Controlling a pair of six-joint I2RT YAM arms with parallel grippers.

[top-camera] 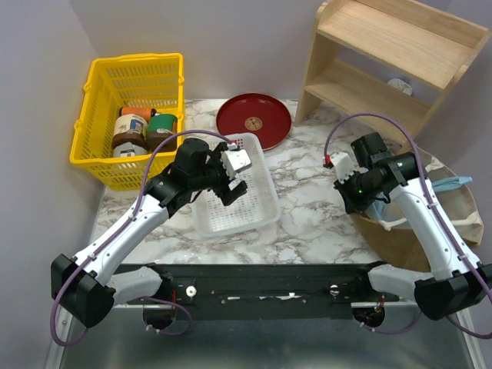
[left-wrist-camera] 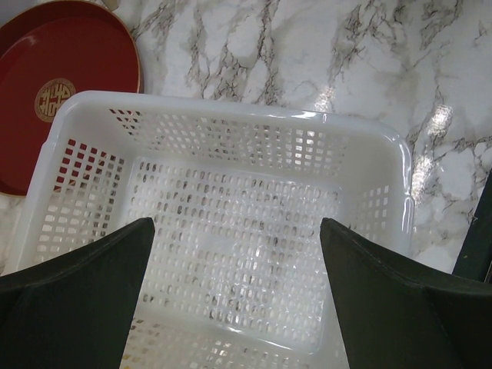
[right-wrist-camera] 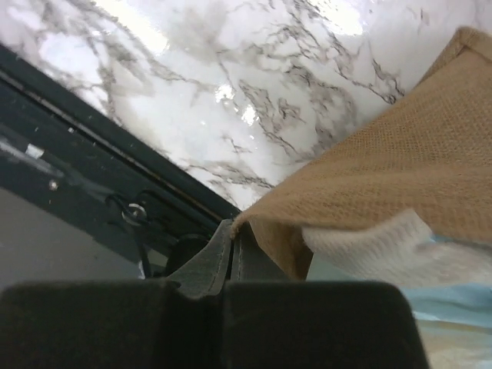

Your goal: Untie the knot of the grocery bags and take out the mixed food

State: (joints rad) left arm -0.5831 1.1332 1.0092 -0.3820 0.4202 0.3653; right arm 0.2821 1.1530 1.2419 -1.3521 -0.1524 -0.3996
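Centrally, gold emblem (left-wrist-camera: 55,100) on red plate (left-wrist-camera: 96,54).

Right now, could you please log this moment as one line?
left claw: open, over white basket | right claw: shut on brown bag edge

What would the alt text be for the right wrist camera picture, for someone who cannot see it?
The right gripper, fingers shut, seems to pinch the rim corner of a brown bag on a marble table. A white rope handle and light-blue plastic show beneath the bag's rim.
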